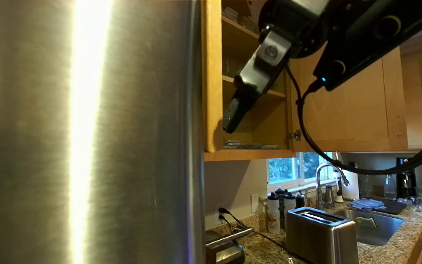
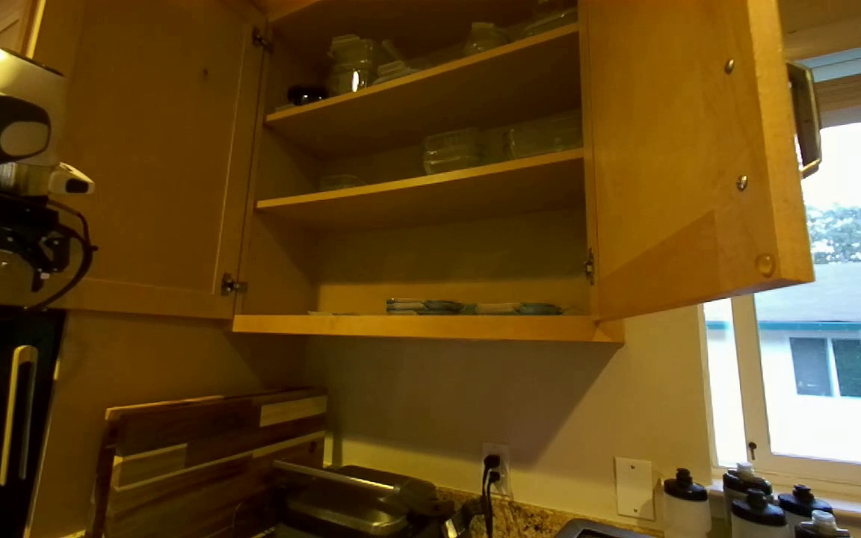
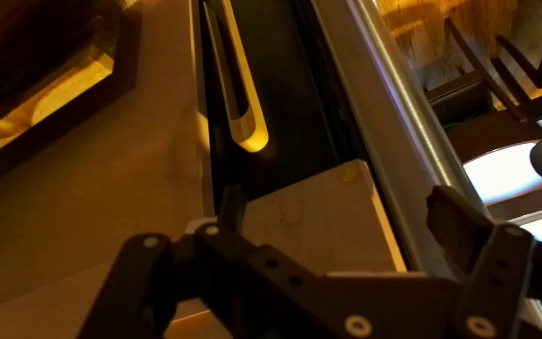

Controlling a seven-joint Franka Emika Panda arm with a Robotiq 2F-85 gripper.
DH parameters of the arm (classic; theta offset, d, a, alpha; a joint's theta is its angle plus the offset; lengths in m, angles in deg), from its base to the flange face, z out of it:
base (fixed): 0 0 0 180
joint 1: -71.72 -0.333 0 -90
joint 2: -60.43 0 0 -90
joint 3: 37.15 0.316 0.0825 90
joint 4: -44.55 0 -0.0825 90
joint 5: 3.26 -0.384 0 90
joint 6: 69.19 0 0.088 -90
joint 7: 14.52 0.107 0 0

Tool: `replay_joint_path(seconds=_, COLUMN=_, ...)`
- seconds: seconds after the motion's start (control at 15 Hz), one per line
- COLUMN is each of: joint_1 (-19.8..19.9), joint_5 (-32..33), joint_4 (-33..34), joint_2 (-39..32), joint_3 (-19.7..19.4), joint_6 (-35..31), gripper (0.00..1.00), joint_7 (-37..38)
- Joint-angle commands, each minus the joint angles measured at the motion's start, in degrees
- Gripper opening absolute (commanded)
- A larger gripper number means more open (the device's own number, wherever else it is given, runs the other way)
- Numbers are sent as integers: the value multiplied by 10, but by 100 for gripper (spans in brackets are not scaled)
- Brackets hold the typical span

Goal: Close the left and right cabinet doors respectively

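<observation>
The left cabinet door (image 2: 161,164) and the right cabinet door (image 2: 684,149) both stand open, with the shelves between them showing. In an exterior view the left door (image 1: 213,80) is nearly edge-on beside the fridge, and the right door (image 1: 346,110) shows its inner face. My gripper (image 3: 339,200) is open, its fingers wide apart. In the wrist view the left door's lower corner (image 3: 318,226) shows between the fingers; whether they touch it I cannot tell. The gripper (image 1: 229,123) is at the left door's free edge in an exterior view; its far finger is hidden.
The brushed-steel fridge panel (image 1: 134,146) stands close beside the left door. A dark appliance with a bar handle (image 2: 16,418) is below it. A toaster (image 1: 321,234), bottles (image 1: 274,212) and cutting boards (image 2: 214,456) stand on the counter. Containers (image 2: 453,149) are on the shelves.
</observation>
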Motion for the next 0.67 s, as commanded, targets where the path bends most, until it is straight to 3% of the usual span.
replay_joint_path(seconds=0.0, joint_1=-3, joint_5=14, joint_4=23, joint_2=-15, joint_3=5, joint_6=2, gripper=100, joint_7=5)
replay_joint_path(seconds=0.6, joint_1=11, joint_5=57, joint_4=51, joint_2=-49, joint_3=38, joint_6=-54, gripper=100, joint_7=28)
